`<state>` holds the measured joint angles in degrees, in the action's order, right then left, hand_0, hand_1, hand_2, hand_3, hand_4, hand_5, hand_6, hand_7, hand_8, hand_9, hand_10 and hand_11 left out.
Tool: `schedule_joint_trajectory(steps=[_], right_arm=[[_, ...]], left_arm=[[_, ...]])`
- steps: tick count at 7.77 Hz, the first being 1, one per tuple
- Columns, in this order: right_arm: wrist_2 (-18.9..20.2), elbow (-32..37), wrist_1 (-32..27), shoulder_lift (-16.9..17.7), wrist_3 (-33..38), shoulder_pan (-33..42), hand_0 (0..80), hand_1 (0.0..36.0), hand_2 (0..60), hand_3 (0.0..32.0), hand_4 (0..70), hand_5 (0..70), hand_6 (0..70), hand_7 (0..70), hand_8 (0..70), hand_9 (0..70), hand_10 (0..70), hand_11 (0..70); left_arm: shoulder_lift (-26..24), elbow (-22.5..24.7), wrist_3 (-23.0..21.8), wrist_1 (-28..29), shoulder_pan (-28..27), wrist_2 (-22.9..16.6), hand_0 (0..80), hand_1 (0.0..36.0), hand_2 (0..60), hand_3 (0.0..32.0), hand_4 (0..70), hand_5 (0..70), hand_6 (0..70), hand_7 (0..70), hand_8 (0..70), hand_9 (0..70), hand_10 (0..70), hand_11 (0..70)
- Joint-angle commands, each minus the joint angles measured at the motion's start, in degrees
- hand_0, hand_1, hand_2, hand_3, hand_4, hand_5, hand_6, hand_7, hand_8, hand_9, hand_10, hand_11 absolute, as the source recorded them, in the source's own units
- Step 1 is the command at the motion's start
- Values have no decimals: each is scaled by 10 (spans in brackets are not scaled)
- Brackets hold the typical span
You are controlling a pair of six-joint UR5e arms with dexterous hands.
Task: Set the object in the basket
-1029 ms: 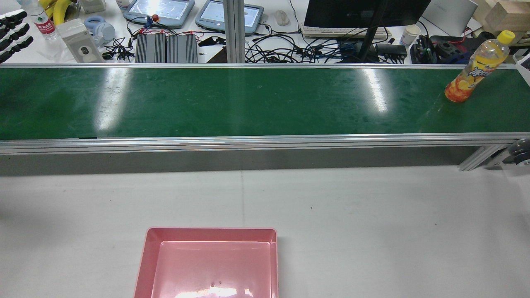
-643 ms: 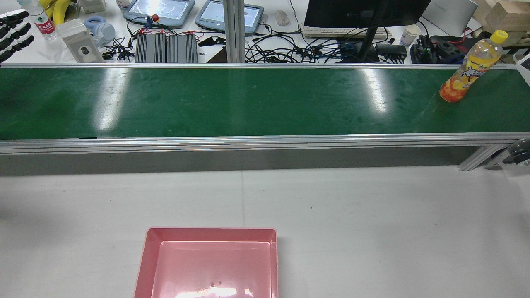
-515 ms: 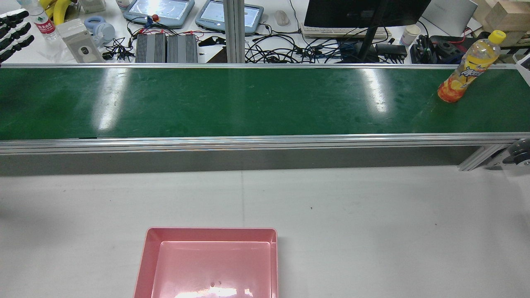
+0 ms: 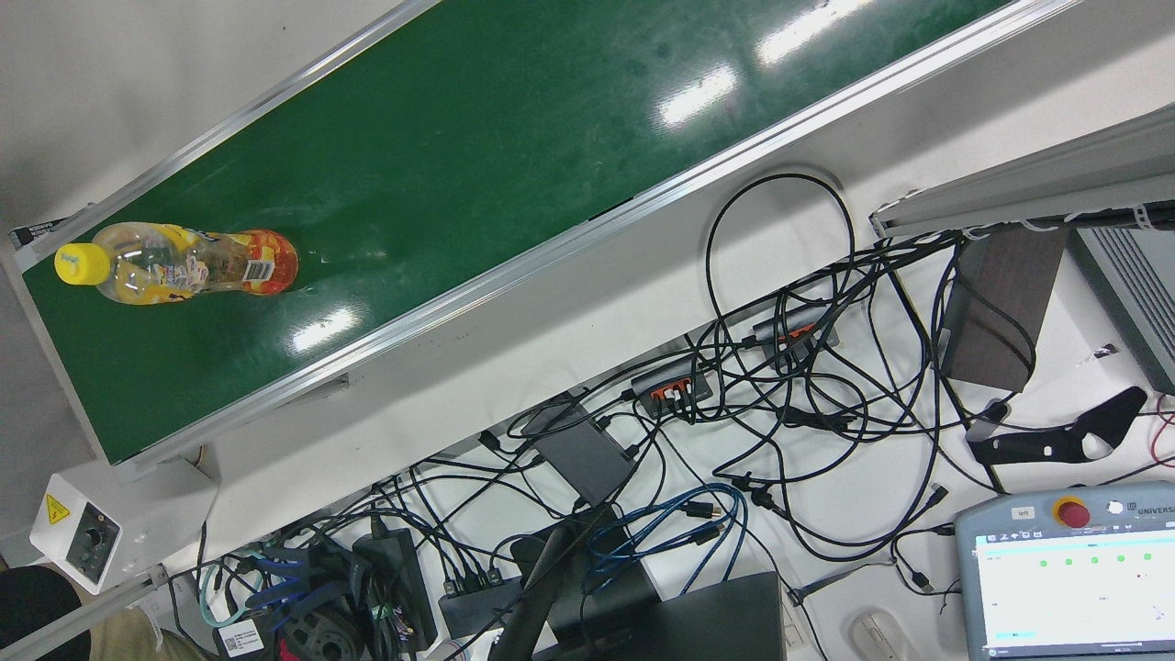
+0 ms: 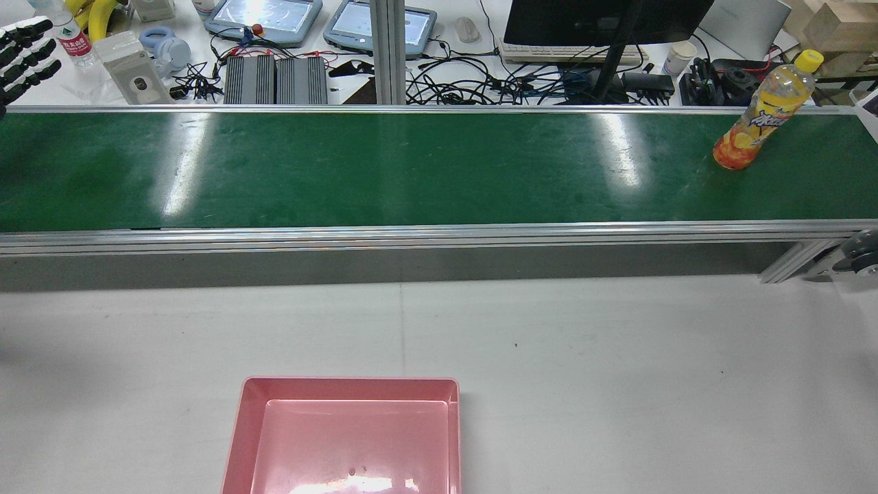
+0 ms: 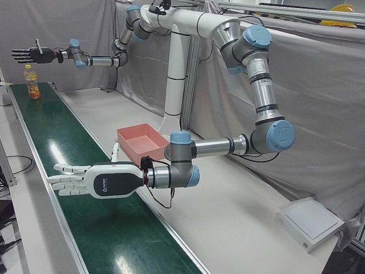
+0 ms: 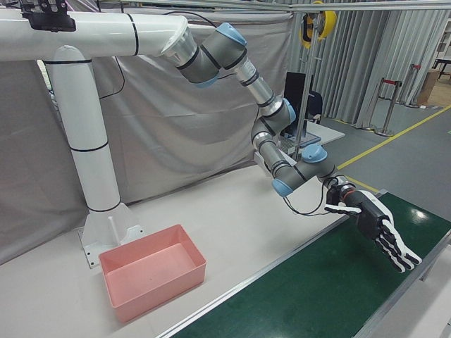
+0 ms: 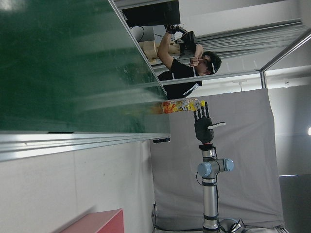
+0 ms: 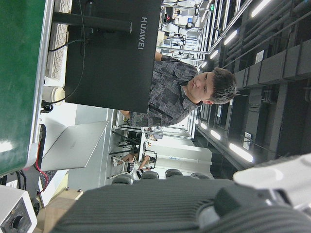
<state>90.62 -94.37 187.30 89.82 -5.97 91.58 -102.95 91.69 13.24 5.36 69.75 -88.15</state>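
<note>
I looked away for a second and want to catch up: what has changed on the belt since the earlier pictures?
The bottle has ridden the green belt leftward in the rear view, upright throughout. Nothing was grasped: the left hand and the right hand hover open. The pink basket has not moved.

The green conveyor belt (image 5: 411,168) is smooth and glossy, throwing back the ceiling lights, with brushed metal rails along its edges. Upright on it stands a clear plastic bottle (image 5: 753,122) with a shiny printed label. Beside the belt, the pink basket (image 5: 350,439) looks like glossy moulded plastic on a matt white table (image 5: 617,384).
</note>
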Motion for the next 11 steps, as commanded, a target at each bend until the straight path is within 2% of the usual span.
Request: schedule_joint_trajectory(steps=[1,11], right_arm=[[0,0,0,0,0,0,0,0,0,0,0,0,0,0,0,0,0,0],[0,0,0,0,0,0,0,0,0,0,0,0,0,0,0,0,0,0]], left_arm=[[-1,1,-1,0,-1,0,551,29,0,10,97,132,0,0,31,31,33,61],[0,0,0,-1,-5,0,552,26,0,10,97,133,0,0,32,32,33,60]])
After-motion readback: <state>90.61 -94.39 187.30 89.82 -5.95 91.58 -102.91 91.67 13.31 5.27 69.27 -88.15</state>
